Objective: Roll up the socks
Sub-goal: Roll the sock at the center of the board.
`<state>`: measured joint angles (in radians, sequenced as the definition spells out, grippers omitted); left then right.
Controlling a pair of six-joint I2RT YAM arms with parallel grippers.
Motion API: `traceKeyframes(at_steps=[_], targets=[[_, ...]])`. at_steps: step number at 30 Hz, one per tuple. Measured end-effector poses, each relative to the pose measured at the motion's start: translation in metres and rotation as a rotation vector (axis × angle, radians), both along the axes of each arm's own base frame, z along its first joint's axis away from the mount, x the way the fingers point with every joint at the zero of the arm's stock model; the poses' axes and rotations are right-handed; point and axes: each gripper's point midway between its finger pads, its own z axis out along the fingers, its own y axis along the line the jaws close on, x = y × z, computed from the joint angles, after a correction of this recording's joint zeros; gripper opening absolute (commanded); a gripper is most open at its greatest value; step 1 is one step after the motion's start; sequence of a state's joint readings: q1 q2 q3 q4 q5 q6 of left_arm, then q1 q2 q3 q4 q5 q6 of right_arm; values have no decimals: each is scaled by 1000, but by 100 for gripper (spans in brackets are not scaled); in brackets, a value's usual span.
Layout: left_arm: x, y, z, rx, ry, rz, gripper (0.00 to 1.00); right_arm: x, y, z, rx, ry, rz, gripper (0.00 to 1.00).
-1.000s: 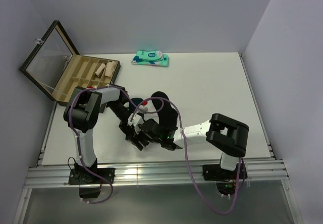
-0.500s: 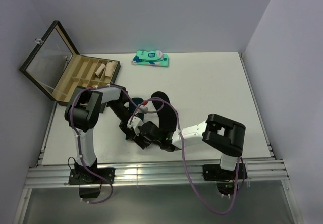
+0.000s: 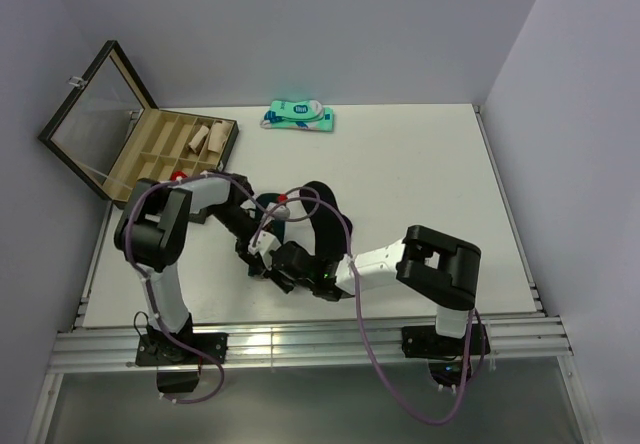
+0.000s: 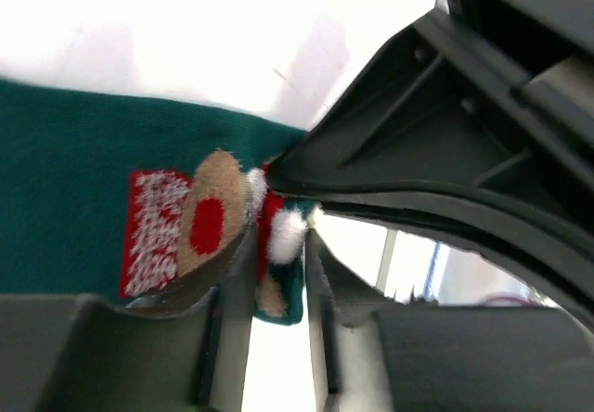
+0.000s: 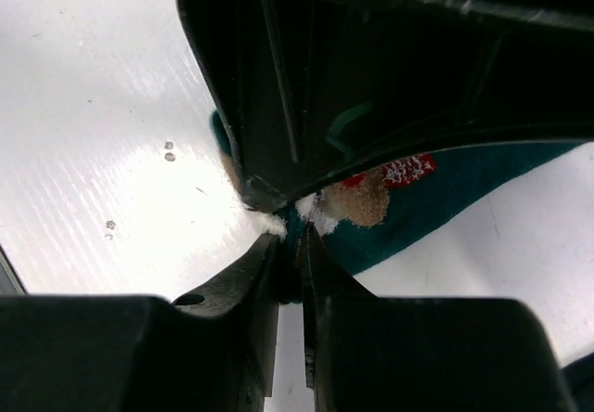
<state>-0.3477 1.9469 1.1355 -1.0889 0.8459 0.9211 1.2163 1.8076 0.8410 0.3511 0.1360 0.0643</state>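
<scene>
Green sock [image 4: 65,217] lies toward seven o'clock on the counter [image 3: 420,174]; left fingers [image 4: 237,277] are letting go and right fingers [image 5: 264,287] pinch its toe; so crowded, I may drag it rather than roll.

We're seeing a dark green knitted cloth sock [image 4: 65,226], soft and matt, with a fuzzy red-and-tan figure [image 4: 190,222] stitched on. The dark plastic fingers [image 4: 139,338] of the left gripper [image 4: 276,282] look matt too, and the white tabletop [image 5: 83,106] is smooth, kinda glossy.
</scene>
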Motion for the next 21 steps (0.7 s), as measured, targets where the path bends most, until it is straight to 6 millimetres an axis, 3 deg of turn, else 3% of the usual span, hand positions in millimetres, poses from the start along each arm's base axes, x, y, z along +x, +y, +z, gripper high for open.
traceKeyframes(at_steps=[4, 10, 15, 21], targets=[[17, -3, 15, -24, -121, 83, 45, 0, 1, 1, 9, 32, 0, 8], [50, 3, 34, -52, -276, 247, 43, -1, 1, 0, 16, 88, 15, 3], [79, 29, 44, -43, -388, 440, 47, -2, 1, 2, 18, 180, 27, 0], [118, 74, 77, -65, -526, 665, 49, 17, -6, 13, 45, 353, 2, 0]])
